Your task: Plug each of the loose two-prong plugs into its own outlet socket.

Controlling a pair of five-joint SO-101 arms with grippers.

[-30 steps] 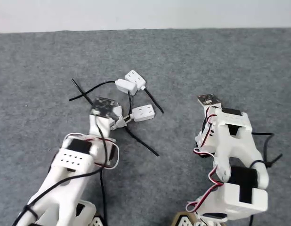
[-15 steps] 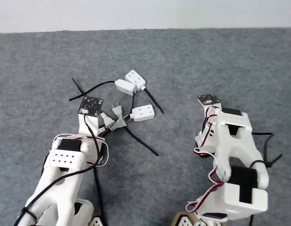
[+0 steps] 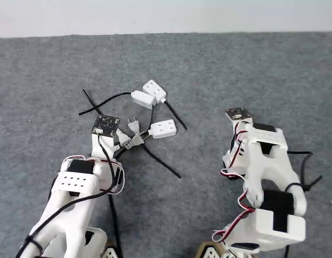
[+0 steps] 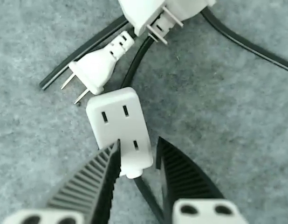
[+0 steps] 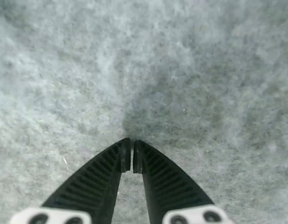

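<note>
My left gripper (image 4: 137,145) is parted to a narrow gap. Its ribbed fingers (image 4: 104,179) sit either side of the cord end of a white outlet socket (image 4: 117,122), and I cannot tell whether they touch it. Just beside that socket's slotted end lies a loose white two-prong plug (image 4: 94,74), prongs bare, and past it a second plug (image 4: 151,11), among black cords (image 4: 137,60). The cluster sits left of centre on the grey felt surface (image 3: 236,64), with another socket (image 3: 154,88) nearer the far edge. My right gripper (image 5: 131,156) is pinched together, tips over the felt in the right half.
</note>
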